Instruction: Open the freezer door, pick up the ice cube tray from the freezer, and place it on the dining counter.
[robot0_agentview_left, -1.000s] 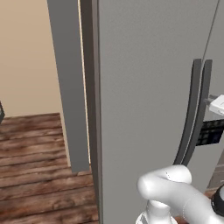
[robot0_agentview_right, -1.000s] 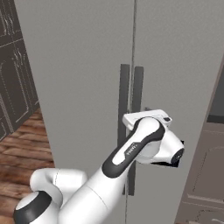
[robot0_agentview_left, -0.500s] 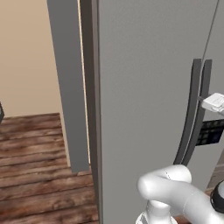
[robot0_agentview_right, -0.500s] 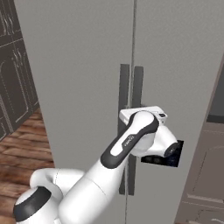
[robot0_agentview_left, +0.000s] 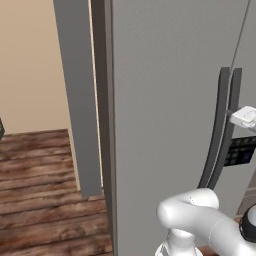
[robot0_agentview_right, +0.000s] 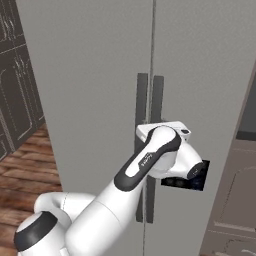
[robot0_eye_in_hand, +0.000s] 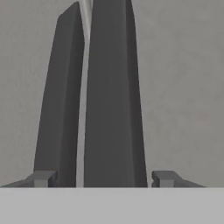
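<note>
Freezer door (robot0_agentview_right: 95, 90) handle (robot0_eye_in_hand: 111, 100) between gripper (robot0_eye_in_hand: 103, 178) fingertips (unclosed)

two grey door panels (robot0_agentview_right: 95, 75), two dark vertical handles (robot0_eye_in_hand: 111, 96), one dispenser panel (robot0_agentview_left: 239, 151).

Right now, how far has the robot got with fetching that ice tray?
Nothing is finished yet: both doors of the freezer look shut. In hand: the gripper is at the dark handles, jaws open on either side. Left: pulling the door open, taking the tray out, carrying it to the counter.
</note>
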